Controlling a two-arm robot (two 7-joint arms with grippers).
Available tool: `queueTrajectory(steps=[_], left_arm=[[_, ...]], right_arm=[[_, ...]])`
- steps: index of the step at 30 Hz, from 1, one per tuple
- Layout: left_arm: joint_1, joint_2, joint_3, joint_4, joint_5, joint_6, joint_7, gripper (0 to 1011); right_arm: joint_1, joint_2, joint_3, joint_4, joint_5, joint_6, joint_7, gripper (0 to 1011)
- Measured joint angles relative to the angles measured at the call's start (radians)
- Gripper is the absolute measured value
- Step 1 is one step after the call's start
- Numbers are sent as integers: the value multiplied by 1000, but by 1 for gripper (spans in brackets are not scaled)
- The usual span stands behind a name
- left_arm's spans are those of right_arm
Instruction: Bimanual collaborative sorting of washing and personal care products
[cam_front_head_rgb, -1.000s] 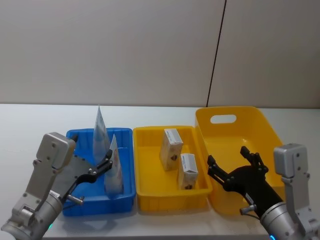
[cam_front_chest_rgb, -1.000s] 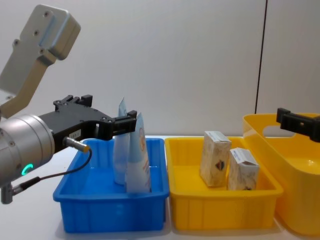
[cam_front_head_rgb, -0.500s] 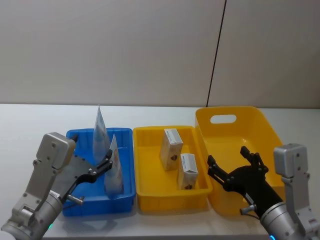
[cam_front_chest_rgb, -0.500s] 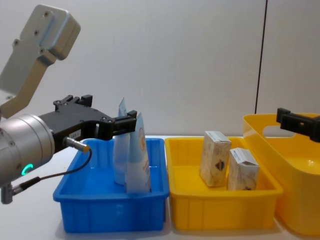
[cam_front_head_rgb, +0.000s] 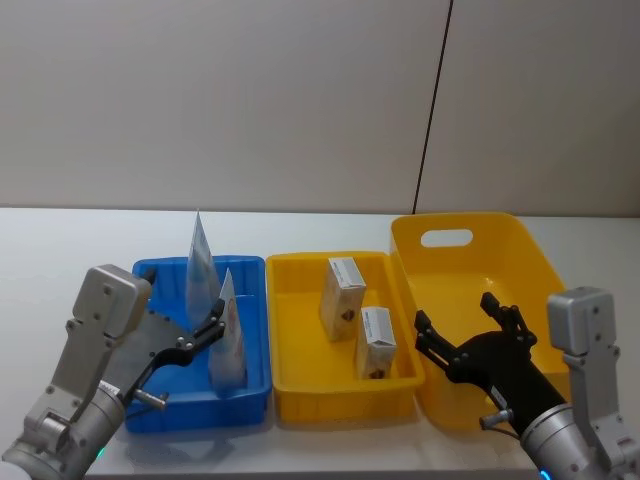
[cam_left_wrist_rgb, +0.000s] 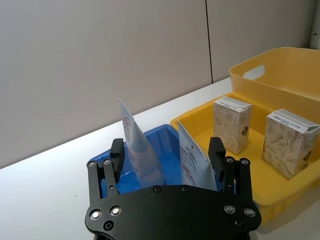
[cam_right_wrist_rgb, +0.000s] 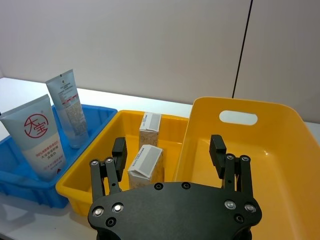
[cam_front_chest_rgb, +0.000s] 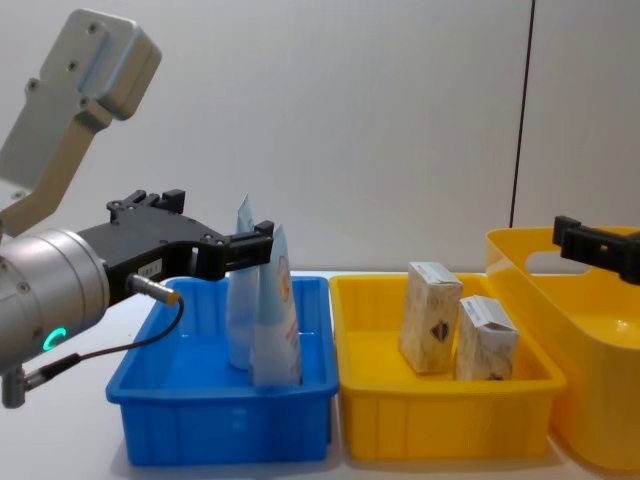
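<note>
Two white squeeze tubes stand upright in the blue tray (cam_front_head_rgb: 150, 268), a back tube (cam_front_head_rgb: 199, 262) and a front tube (cam_front_head_rgb: 228, 338). Two cream boxes stand in the yellow tray (cam_front_head_rgb: 300, 262), a rear box (cam_front_head_rgb: 345, 284) and a nearer box (cam_front_head_rgb: 376, 342). My left gripper (cam_front_head_rgb: 205, 330) hovers open at the blue tray's near side, its fingers level with the upper part of the front tube (cam_left_wrist_rgb: 194, 161) and not closed on it. My right gripper (cam_front_head_rgb: 455, 312) is open over the left part of the yellow basket (cam_front_head_rgb: 520, 235), holding nothing.
The blue tray, yellow tray and handled yellow basket sit side by side on a white table (cam_front_head_rgb: 80, 240). A grey wall stands behind them. The basket's inside (cam_right_wrist_rgb: 270, 150) is bare.
</note>
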Motion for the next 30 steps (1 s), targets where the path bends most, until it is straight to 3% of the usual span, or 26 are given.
queueTrajectory(steps=[30], left_arm=[[0,0,0,0,0,0,0,1001]], right_arm=[[0,0,0,0,0,0,0,1003]])
